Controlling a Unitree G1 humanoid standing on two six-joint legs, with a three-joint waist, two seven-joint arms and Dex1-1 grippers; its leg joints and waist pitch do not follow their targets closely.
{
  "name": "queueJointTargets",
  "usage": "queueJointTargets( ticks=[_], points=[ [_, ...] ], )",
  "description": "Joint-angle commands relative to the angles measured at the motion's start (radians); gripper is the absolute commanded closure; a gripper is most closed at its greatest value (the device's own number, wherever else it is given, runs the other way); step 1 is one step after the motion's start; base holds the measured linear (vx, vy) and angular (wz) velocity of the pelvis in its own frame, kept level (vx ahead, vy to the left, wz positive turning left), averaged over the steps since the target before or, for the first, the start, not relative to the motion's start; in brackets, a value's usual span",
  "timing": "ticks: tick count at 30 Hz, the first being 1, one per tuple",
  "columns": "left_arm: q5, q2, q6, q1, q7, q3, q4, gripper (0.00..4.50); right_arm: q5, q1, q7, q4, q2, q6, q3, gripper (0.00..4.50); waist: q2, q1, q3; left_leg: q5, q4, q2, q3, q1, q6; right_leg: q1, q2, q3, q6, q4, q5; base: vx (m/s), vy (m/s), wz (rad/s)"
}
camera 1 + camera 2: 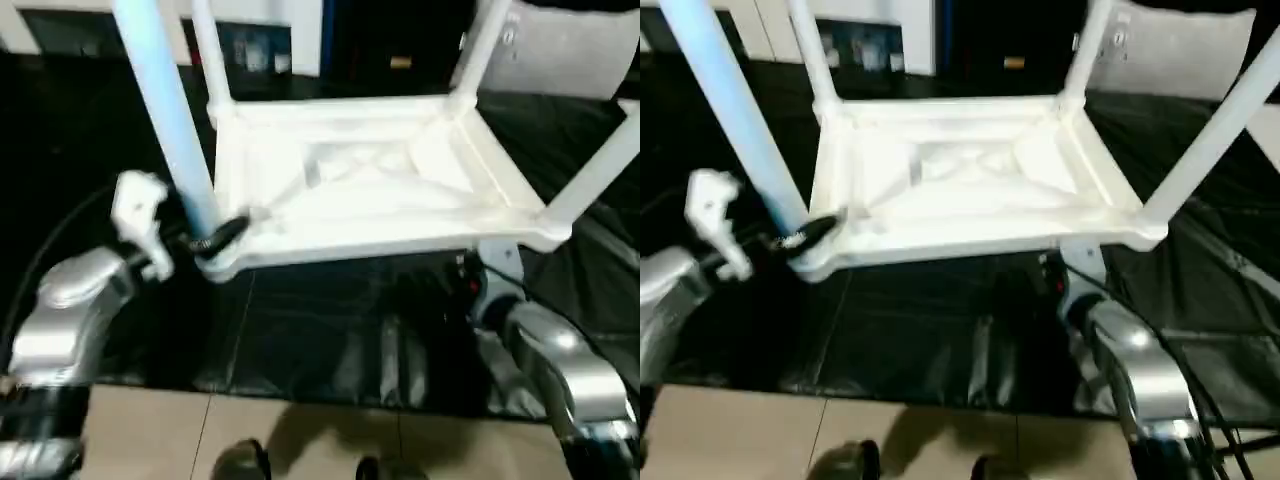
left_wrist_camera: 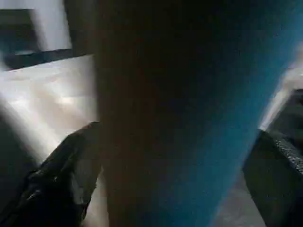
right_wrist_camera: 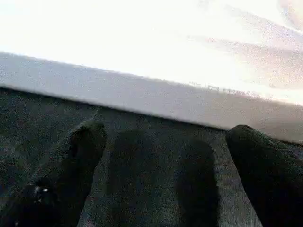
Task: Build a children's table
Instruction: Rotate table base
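Straddling the near-left leg of the upturned children's table, the left claw gapes open, and the right claw gapes too.

White plastic table top — smooth, slightly glossy; black table cover — shiny, creased; forearms silver metal.

Upturned children's table apparently rests on black-covered work table.

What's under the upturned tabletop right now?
The tabletop lies ribbed side up on the black-covered work table, four legs pointing up. Its near rim rests on the cover; whatever lies beneath the top is hidden.
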Motion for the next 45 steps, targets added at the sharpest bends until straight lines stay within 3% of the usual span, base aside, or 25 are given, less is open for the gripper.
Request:
queueJointTargets(
  ticks=[1, 6, 8, 11, 14, 18, 24, 32, 45],
  points=[
    [-0.037, -0.006, 0.017, -0.017, -0.065, -0.022, -0.001, 0.02, -0.009, -0.008, -0.009, 0.033, 0.000, -0.014, -0.017, 0.00, 0.001, -0.003, -0.070, -0.102, -0.059, 0.024, -0.002, 0.032, -0.012, 0.040, -0.058, 0.032, -0.196, -0.056, 0.056, 0.000, 0.000, 0.00],
    [-0.125, 0.011, 0.115, 0.004, -0.209, -0.090, -0.101, 0.02, -0.023, -0.043, 0.002, 0.088, 0.005, -0.050, -0.001, 0.00, -0.001, 0.002, -0.074, -0.078, -0.056, 0.024, 0.001, 0.031, 0.009, 0.045, -0.056, 0.029, -0.221, -0.050, 0.109, 0.000, 0.000, 0.00],
    [-0.152, 0.020, 0.155, 0.029, -0.244, -0.123, -0.162, 0.02, -0.023, -0.054, 0.012, 0.093, 0.013, -0.064, 0.007, 0.00, 0.001, 0.001, -0.073, -0.083, -0.057, 0.027, 0.000, 0.030, 0.010, 0.044, -0.058, 0.029, -0.225, -0.050, 0.090, 0.000, 0.000, 0.00],
    [-0.171, 0.014, 0.183, 0.064, -0.259, -0.171, -0.238, 0.02, -0.023, -0.067, 0.033, 0.102, 0.026, -0.082, 0.026, 0.00, -0.006, -0.003, -0.072, -0.113, -0.058, 0.028, 0.003, 0.030, 0.013, 0.046, -0.059, 0.031, -0.220, -0.055, 0.035, 0.000, 0.000, 0.00],
    [-0.170, -0.035, 0.193, 0.087, -0.233, -0.225, -0.296, 0.02, -0.021, -0.089, 0.070, 0.117, 0.046, -0.109, 0.062, 0.00, -0.008, -0.010, -0.069, -0.129, -0.060, 0.029, 0.002, 0.027, 0.006, 0.047, -0.060, 0.031, -0.211, -0.059, -0.014, 0.000, 0.000, 0.00],
    [-0.153, -0.079, 0.200, 0.089, -0.209, -0.260, -0.304, 0.02, -0.023, -0.112, 0.119, 0.136, 0.063, -0.142, 0.104, 0.00, -0.008, -0.026, -0.069, -0.152, -0.062, 0.026, 0.000, 0.023, 0.000, 0.048, -0.060, 0.031, -0.199, -0.065, -0.074, 0.000, 0.000, 0.00],
    [-0.163, -0.166, 0.224, 0.090, -0.147, -0.317, -0.340, 0.02, -0.042, -0.153, 0.215, 0.168, 0.085, -0.193, 0.167, 0.00, -0.016, -0.037, -0.075, -0.130, -0.055, 0.027, 0.001, 0.024, 0.020, 0.049, -0.057, 0.031, -0.213, -0.063, -0.028, 0.000, 0.000, 0.00],
    [-0.169, -0.218, 0.244, 0.099, -0.133, -0.360, -0.373, 0.02, -0.056, -0.166, 0.268, 0.191, 0.082, -0.231, 0.196, 0.00, -0.018, -0.037, -0.076, -0.098, -0.050, 0.028, 0.002, 0.025, 0.045, 0.051, -0.054, 0.030, -0.235, -0.056, 0.040, 0.000, 0.000, 0.00],
    [-0.173, -0.287, 0.254, 0.070, -0.121, -0.400, -0.378, 0.02, -0.069, -0.195, 0.345, 0.230, 0.099, -0.290, 0.213, 0.00, -0.020, -0.040, -0.075, -0.114, -0.049, 0.028, 0.001, 0.024, 0.051, 0.053, -0.056, 0.029, -0.249, -0.059, 0.016, 0.000, 0.000, 0.00]
  ],
)
